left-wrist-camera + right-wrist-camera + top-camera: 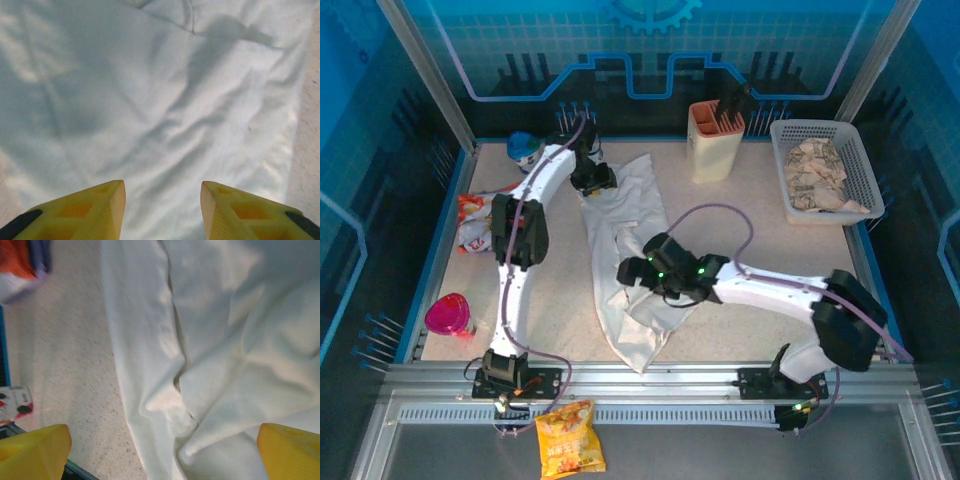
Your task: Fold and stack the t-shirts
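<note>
Seen from above, a white t-shirt (620, 240) lies bunched in a long strip down the middle of the bench (560, 290). The left tool (592, 182) is at its far end and the right tool (645, 272) over its near half. A yellow snack bag (568, 450) lies beyond the shirt's near hem, its print too small to read. From the left wrist, yellow fingers (95, 210) stand spread just above smooth cloth, pinching nothing. From the right wrist, that tool's fingers (35, 447) are spread wide over rumpled folds at the shirt's edge. Flattening looks to be the job: each tool should take a single layer at opposite ends and draw apart evenly.
</note>
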Robot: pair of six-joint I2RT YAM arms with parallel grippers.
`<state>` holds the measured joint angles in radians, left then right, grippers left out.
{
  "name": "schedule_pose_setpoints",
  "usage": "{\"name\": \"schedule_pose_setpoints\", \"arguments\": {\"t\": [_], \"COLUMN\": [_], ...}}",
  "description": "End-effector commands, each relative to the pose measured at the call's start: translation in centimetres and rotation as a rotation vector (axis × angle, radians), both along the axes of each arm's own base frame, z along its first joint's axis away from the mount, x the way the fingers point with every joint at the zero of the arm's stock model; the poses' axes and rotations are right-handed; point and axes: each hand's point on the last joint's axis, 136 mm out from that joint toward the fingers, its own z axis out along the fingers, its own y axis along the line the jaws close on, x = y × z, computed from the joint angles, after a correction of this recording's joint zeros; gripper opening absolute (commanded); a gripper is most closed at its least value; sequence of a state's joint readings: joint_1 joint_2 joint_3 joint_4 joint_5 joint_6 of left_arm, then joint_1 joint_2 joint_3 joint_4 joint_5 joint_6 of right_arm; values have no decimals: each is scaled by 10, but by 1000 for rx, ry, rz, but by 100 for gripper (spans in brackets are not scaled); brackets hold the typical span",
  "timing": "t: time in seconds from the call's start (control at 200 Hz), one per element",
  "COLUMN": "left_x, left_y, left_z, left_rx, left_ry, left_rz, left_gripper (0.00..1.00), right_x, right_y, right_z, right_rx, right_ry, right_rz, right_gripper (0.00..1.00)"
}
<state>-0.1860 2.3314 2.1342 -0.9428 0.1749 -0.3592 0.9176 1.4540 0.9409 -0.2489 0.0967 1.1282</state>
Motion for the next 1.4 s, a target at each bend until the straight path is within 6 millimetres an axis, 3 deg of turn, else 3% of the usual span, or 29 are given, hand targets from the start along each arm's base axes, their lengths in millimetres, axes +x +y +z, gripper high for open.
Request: {"name": "schedule_pose_setpoints", "arguments": {"t": [0.0,0.15,0.28,0.37,0.49,0.625,0.645,0.875,1.216,1.396], "left_x": [-16,-49,-62,-56,-41,-31,-30,-7,63,71], "left_y": [-1,14,16,18,23,29,29,22,9,6], "left_z": [29,8,-12,-22,-31,-50,-53,-81,-64,-22], "left_rx": [-40,-45,-51,-47,-44,-28,-28,-34,-120,-204], "left_ry": [-63,-35,-18,-15,-14,26,31,100,6,-67], "left_rz": [-3,71,84,76,84,102,102,78,93,90], "left_gripper": [45,46,46,46,46,46,46,46,45,47], "right_x": [15,39,50,53,48,40,33,20,7,-11], "right_y": [-38,-61,-71,-80,-88,-98,-103,-124,-129,-120], "right_z": [16,20,-3,-22,-39,-43,-52,-58,-70,-75], "right_rx": [-151,-209,-201,-174,-132,-142,-153,-155,-149,-69], "right_ry": [-100,-119,-27,24,58,68,89,118,153,186], "right_rz": [58,113,151,159,147,125,120,64,64,80], "right_gripper": [98,97,94,88,88,88,88,88,87,72]}}
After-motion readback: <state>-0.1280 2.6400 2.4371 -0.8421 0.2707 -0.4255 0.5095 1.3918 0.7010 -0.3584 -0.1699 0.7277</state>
